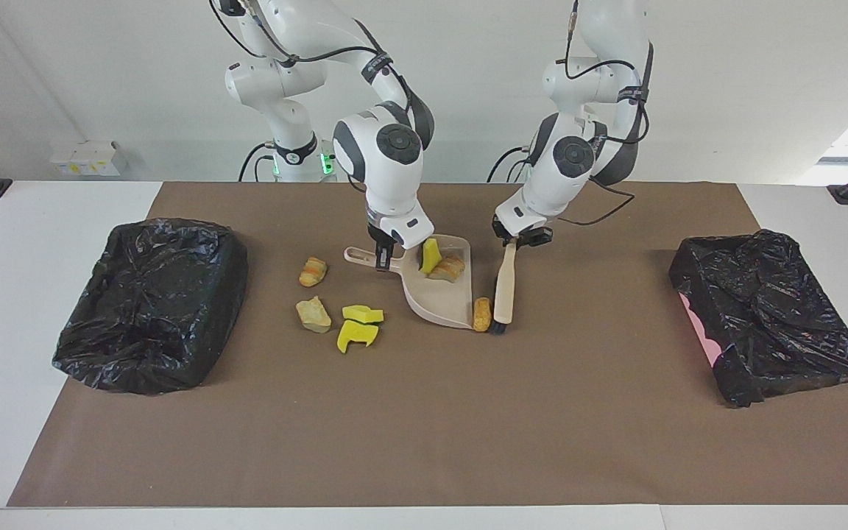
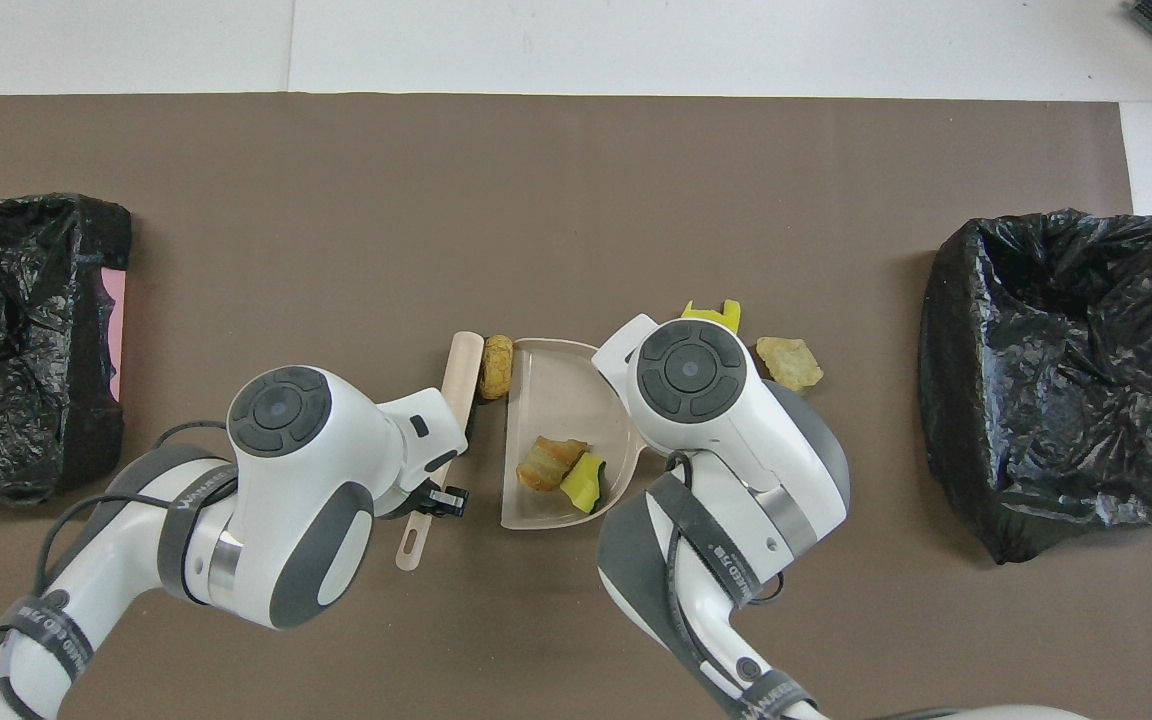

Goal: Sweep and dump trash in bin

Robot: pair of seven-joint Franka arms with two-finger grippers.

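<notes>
My right gripper (image 1: 384,258) is shut on the handle of the beige dustpan (image 1: 439,298), whose lip rests on the mat. A yellow sponge piece (image 1: 430,255) and a bread lump (image 1: 447,268) lie in the pan (image 2: 551,395). My left gripper (image 1: 518,237) is shut on the brush (image 1: 505,283), with its bristles down on the mat beside the pan's lip. An orange-brown lump (image 1: 481,313) sits between the bristles and the lip. Two bread lumps (image 1: 313,271) (image 1: 313,314) and two yellow sponge pieces (image 1: 362,314) (image 1: 356,335) lie on the mat toward the right arm's end.
A black-bagged bin (image 1: 152,302) stands at the right arm's end of the brown mat (image 1: 424,427). A second black-bagged bin (image 1: 766,313) stands at the left arm's end. In the overhead view the right arm hides its own gripper and some of the trash.
</notes>
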